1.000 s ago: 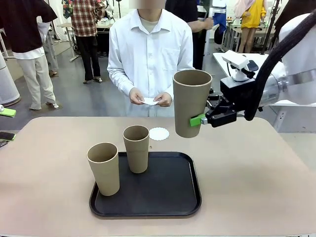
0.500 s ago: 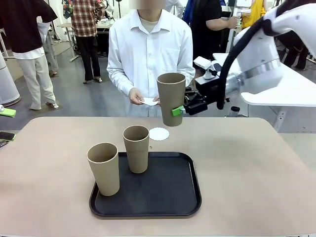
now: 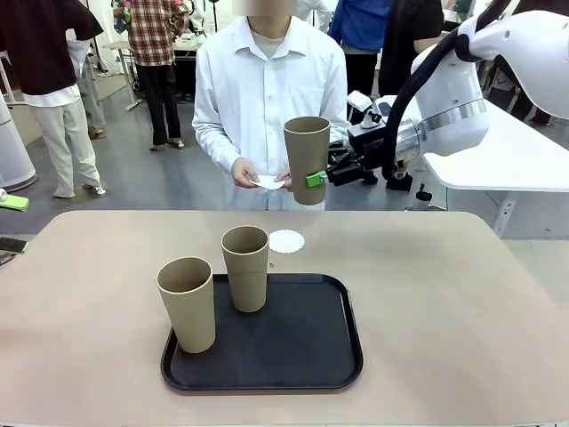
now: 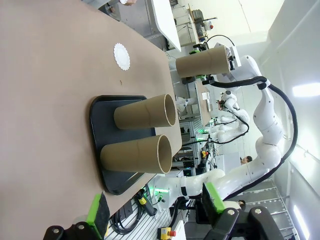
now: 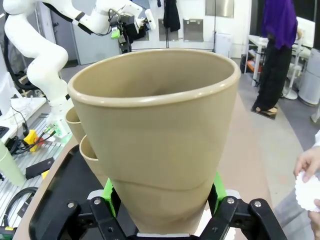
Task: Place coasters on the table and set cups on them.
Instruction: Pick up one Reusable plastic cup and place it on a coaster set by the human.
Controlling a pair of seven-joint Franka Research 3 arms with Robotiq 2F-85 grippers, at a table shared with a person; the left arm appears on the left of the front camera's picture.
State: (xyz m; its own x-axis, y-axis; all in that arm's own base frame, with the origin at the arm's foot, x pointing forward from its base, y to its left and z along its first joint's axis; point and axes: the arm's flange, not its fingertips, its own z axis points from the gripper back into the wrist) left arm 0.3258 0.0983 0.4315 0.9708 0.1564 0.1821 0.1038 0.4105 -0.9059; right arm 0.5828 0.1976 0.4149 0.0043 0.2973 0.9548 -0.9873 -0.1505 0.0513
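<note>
Tan cup (image 3: 307, 160) clamped in my right gripper (image 3: 313, 179), I'm holding it high near the coaster (image 3: 286, 241) at the tray's (image 3: 347, 356) twelve o'clock. Next I'm probably carrying it on toward the person. Left gripper (image 4: 155, 210) apart.

Front view across the table (image 3: 444, 302) toward the person (image 3: 267, 98), left wrist view sideways, farther back, right wrist view close up, all sharing the tray (image 3: 302, 351).

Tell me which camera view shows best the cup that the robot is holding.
The right wrist view: the held cup is close, the right gripper shut on its lower part, a green pad on each side. The front view shows the cup whole and upright. The left wrist view shows it small and far off.
</note>
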